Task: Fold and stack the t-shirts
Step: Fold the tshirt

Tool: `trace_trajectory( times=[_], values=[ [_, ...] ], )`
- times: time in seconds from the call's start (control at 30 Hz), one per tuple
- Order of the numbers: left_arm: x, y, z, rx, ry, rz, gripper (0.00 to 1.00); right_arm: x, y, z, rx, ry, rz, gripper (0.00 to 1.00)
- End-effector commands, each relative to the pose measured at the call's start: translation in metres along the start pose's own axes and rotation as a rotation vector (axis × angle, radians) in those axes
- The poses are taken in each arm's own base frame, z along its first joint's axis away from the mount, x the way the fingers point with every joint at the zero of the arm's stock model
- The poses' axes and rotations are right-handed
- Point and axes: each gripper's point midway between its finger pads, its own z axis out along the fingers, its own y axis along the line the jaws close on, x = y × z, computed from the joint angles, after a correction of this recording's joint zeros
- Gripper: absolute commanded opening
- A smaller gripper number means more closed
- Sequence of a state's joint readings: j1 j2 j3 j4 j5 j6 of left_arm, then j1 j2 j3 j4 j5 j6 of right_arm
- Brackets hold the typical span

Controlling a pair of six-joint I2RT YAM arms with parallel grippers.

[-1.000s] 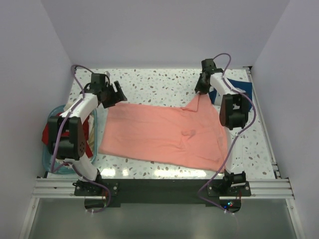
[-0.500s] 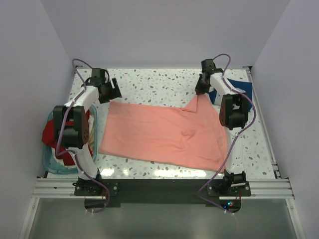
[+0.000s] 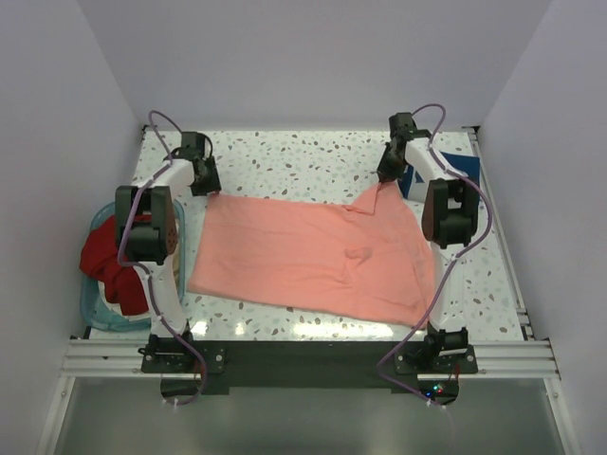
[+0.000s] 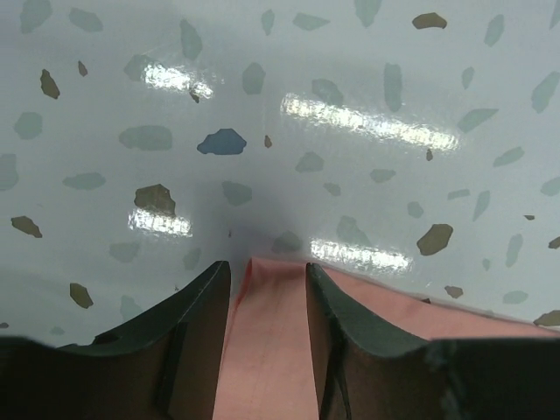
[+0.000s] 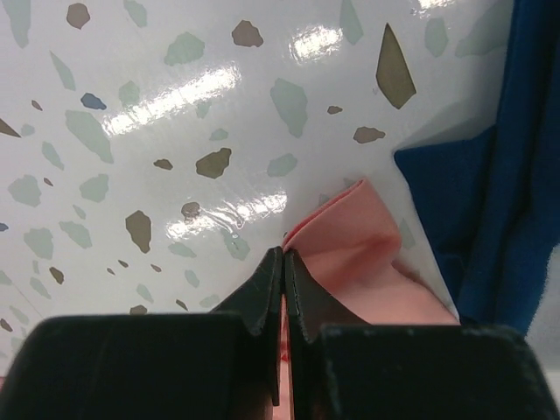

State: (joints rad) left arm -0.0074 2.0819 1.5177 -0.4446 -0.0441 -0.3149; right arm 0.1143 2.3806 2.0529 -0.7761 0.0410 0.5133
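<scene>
Top view: the salmon-pink t-shirt lies spread flat on the table, its far corners met by the left gripper and right gripper; a navy t-shirt lies at far right. Left wrist view: jaws are seen apart, straddling one pink corner, nothing pinched yet. Right wrist view: jaws are clamped shut on the other corner; the first-fold grasp is judged in hand; left closure is called for next.

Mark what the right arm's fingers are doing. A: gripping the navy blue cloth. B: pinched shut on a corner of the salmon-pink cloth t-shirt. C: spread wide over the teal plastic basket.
B: the right wrist view shows the right fingers closed together on a corner of the salmon-pink cloth t-shirt.
</scene>
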Motion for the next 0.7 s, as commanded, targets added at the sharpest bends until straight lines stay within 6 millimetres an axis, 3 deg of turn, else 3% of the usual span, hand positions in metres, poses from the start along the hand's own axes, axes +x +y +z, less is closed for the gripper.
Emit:
trace_trajectory(
  times=[0.0, 0.07, 0.1, 0.33, 0.67],
  values=[
    [-0.017, 0.011, -0.001, -0.054, -0.037, 0.035, 0.44, -0.021, 0.002, -0.043, -0.012, -0.071, 0.021, 0.00],
    [-0.016, 0.013, 0.001, -0.060, -0.033, 0.045, 0.42, -0.022, 0.003, -0.045, -0.016, -0.073, 0.024, 0.00],
    [-0.017, 0.024, 0.003, -0.070, -0.030, 0.031, 0.41, -0.022, 0.004, -0.046, -0.019, -0.073, 0.026, 0.00],
    [-0.007, 0.020, 0.009, -0.045, -0.006, 0.039, 0.27, -0.018, 0.002, -0.048, -0.012, -0.059, 0.033, 0.00],
    [0.000, 0.011, 0.007, 0.018, 0.003, 0.015, 0.26, -0.012, -0.002, -0.049, -0.003, -0.045, 0.027, 0.00]
  ],
)
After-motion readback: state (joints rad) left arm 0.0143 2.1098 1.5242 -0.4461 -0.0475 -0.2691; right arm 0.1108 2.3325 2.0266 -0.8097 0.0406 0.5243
